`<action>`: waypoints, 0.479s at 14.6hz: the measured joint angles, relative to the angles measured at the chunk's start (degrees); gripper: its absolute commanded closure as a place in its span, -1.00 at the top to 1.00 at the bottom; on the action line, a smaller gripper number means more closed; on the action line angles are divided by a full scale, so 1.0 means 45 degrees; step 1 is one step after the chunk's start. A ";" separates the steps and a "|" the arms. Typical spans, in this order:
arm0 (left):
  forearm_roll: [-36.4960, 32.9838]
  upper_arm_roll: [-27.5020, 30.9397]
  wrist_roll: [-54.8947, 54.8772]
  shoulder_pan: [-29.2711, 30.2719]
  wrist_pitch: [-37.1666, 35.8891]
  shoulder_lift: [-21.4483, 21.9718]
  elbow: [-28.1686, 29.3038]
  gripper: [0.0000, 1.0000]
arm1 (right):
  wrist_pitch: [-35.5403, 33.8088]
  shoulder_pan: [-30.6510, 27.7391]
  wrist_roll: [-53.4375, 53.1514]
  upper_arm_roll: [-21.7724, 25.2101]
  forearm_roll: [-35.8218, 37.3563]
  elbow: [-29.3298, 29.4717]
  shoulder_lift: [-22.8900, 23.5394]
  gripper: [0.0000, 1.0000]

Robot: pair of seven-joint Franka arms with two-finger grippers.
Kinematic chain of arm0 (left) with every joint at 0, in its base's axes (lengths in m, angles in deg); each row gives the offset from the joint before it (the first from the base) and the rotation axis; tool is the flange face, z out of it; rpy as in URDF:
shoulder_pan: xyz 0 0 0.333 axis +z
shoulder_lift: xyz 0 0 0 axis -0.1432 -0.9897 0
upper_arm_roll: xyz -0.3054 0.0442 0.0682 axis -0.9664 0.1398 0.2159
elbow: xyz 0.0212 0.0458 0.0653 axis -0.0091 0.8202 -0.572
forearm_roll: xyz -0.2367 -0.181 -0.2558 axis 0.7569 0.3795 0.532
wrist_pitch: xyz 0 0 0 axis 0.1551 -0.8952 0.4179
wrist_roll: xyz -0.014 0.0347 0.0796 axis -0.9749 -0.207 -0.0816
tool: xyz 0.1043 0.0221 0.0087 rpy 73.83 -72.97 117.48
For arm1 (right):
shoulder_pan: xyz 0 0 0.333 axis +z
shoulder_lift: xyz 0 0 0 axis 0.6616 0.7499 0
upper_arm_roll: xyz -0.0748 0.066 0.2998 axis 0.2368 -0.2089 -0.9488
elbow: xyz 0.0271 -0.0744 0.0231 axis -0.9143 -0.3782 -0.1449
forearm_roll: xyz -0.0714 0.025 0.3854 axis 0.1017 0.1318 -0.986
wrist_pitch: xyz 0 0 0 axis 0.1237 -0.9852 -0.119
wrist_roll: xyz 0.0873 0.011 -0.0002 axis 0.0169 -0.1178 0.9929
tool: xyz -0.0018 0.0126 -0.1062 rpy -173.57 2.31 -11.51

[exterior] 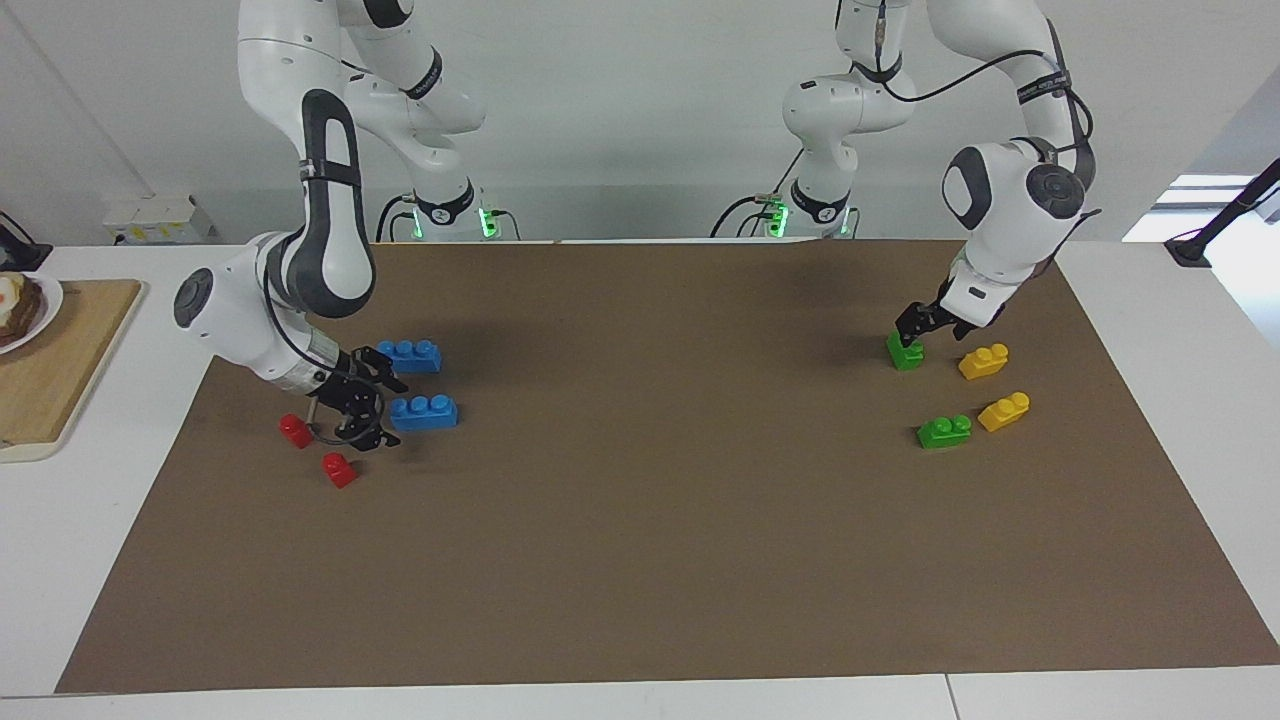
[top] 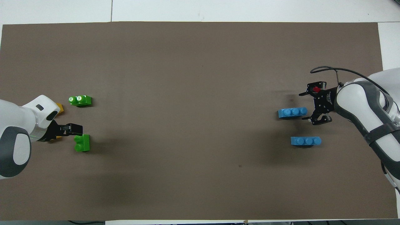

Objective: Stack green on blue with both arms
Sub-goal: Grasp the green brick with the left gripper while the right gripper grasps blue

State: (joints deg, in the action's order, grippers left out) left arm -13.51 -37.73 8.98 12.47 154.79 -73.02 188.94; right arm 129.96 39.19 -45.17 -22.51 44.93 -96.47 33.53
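Observation:
Two blue three-stud bricks lie toward the right arm's end; the one farther from the robots (exterior: 425, 412) (top: 292, 112) has my right gripper (exterior: 385, 412) (top: 304, 106) beside its end, open and empty. The other blue brick (exterior: 412, 356) (top: 306, 141) lies nearer to the robots. Two green two-stud bricks lie toward the left arm's end. My left gripper (exterior: 925, 325) (top: 73, 128) is above the top edge of the green brick nearer to the robots (exterior: 905, 352) (top: 82, 143). The other green brick (exterior: 944, 431) (top: 80, 100) lies free.
Two red one-stud bricks (exterior: 296, 430) (exterior: 339, 469) lie by the right gripper. Two yellow bricks (exterior: 983, 360) (exterior: 1004, 411) lie beside the green ones. A wooden board (exterior: 60, 370) with a plate stands off the brown mat (exterior: 640, 520) at the right arm's end.

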 measured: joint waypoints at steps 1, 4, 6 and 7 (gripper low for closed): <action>0.0000 -0.0007 0.0000 -0.0006 0.0241 -0.0113 0.0157 1.00 | 0.0110 0.0001 0.0071 -0.0001 -0.0123 -0.0002 0.0044 0.74; 0.0000 -0.0093 -0.0001 -0.0092 0.0524 -0.0475 0.0470 1.00 | 0.0195 0.0001 0.0403 0.0000 -0.0483 -0.0032 0.0124 0.31; 0.0000 -0.0103 -0.0001 -0.0159 0.0537 -0.0513 0.0604 1.00 | 0.0196 0.0001 0.0407 -0.0001 -0.0513 -0.0039 0.0125 0.01; 0.0000 -0.0103 -0.0001 -0.0177 0.0555 -0.0512 0.0685 1.00 | 0.0196 0.0001 0.0407 0.0000 -0.0597 -0.0039 0.0124 -0.26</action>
State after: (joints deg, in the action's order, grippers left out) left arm -13.51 -38.19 8.97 11.68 157.29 -75.32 192.03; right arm 130.84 39.20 -43.34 -22.52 42.25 -96.65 34.09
